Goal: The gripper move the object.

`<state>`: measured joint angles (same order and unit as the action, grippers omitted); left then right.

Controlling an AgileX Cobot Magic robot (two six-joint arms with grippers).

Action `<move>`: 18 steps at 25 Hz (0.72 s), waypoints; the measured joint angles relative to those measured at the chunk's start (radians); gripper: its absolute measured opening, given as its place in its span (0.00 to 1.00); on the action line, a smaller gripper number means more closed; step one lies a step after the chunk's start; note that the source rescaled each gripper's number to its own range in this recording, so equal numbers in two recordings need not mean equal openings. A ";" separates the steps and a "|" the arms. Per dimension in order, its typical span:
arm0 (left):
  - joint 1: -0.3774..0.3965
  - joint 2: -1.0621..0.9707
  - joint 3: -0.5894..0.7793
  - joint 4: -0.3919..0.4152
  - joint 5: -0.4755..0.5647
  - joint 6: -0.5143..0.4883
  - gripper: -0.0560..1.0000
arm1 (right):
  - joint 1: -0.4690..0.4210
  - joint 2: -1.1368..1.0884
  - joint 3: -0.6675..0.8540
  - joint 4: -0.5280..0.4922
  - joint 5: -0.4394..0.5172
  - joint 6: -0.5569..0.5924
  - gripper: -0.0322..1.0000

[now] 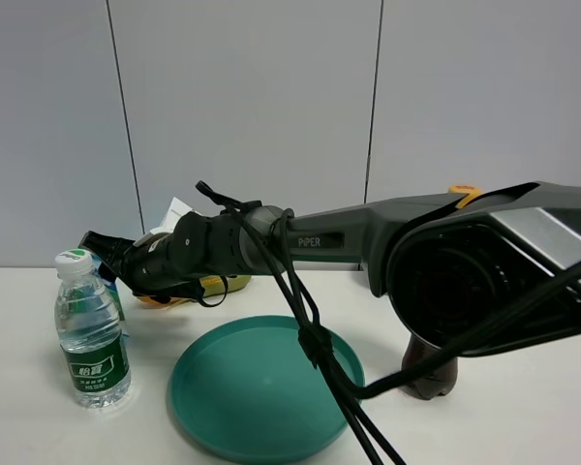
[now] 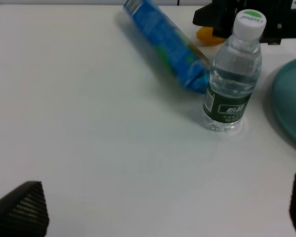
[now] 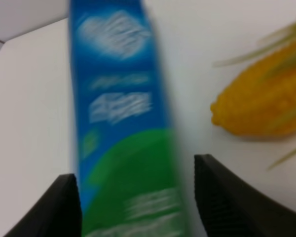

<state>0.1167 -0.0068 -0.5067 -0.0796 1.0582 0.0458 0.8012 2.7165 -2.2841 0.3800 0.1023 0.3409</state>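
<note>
White tabletop (image 1: pixel 504 417) carries everything. Across it reaches the dark grey right arm (image 1: pixel 368 232), marked PiPER and trailing black cables, passing over a teal plate (image 1: pixel 242 407). Beside the plate stands a clear water bottle (image 1: pixel 92 339) with a green label and a white cap. Just beside the bottle is one end of the toothpaste box (image 2: pixel 167 44), blue and green and blurred; from there it runs away from the bottle. In the right wrist view the box passes between the fingers (image 3: pixel 227 197) of the right gripper (image 3: pixel 135 170). They stand apart around it, one against its edge, the other with a strip of tabletop showing between. A yellow corn cob (image 3: pixel 261 103) lies near that side. The left gripper (image 2: pixel 167 180) hovers over bare tabletop, its fingers spread wide and holding nothing, well apart from the bottle
</note>
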 joint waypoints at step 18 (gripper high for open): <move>0.000 0.000 0.000 0.000 0.000 0.000 1.00 | 0.000 -0.242 0.000 -0.124 0.193 -0.284 0.64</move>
<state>0.1167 -0.0068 -0.5067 -0.0796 1.0582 0.0458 0.8012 2.4744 -2.2841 0.2560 0.2950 0.0568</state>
